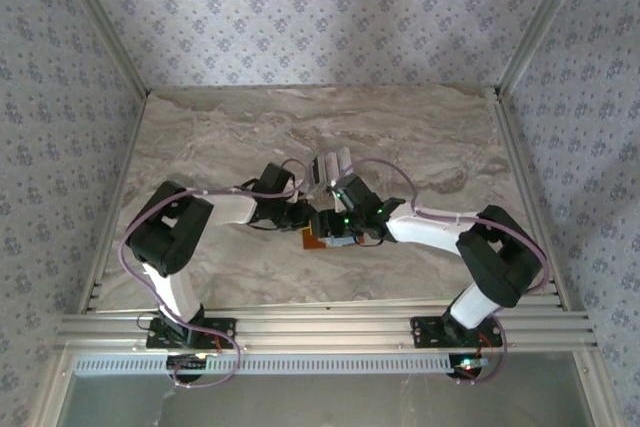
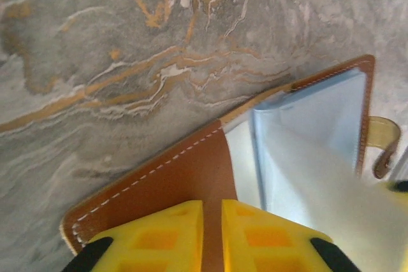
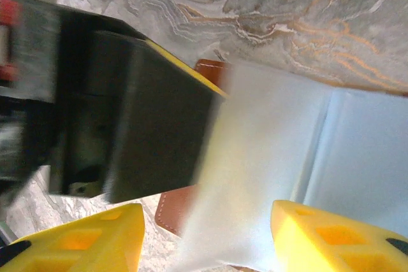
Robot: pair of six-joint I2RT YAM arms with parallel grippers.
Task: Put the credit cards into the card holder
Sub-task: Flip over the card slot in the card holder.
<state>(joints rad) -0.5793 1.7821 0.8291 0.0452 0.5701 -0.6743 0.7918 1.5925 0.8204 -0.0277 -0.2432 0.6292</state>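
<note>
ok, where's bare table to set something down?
Free: the far-left and far-right corners of the marble table, plus the near-edge strip in front of the card holder. Crowded: the centre, around the card holder and the credit cards.

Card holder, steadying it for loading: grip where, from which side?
The brown flap of the card holder, at its outer edge, coming in from the side opposite the clasp tab. That flap is thin and flat, so a narrow pinch suits it, and the grey-blue pockets stay unobstructed. The left gripper looks placed there.
</note>
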